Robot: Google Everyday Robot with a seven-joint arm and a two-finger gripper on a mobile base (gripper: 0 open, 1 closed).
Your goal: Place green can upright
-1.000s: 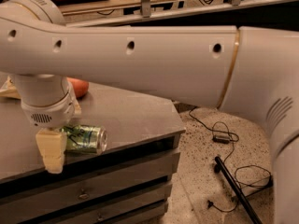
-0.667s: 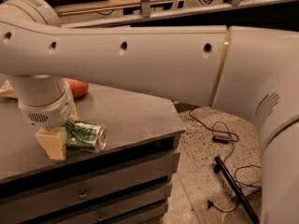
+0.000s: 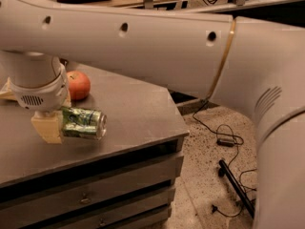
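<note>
The green can [image 3: 84,123] is on its side, its silver end facing right, held just above the dark table top [image 3: 138,113] near the front edge. My gripper [image 3: 61,126] comes down from the white wrist [image 3: 38,87] at the left and is shut on the can's left half. One cream finger [image 3: 46,127] shows in front of the can; the other is hidden behind it. My big white arm spans the top of the view.
A red apple [image 3: 77,85] sits on the table behind the gripper. The table is a drawer cabinet with drawers [image 3: 95,194] below. To the right, on the speckled floor, lie black cables [image 3: 224,137] and a dark rod [image 3: 236,187].
The gripper has risen a little and the can has risen with it, still on its side. The arm has shifted slightly across the view.
</note>
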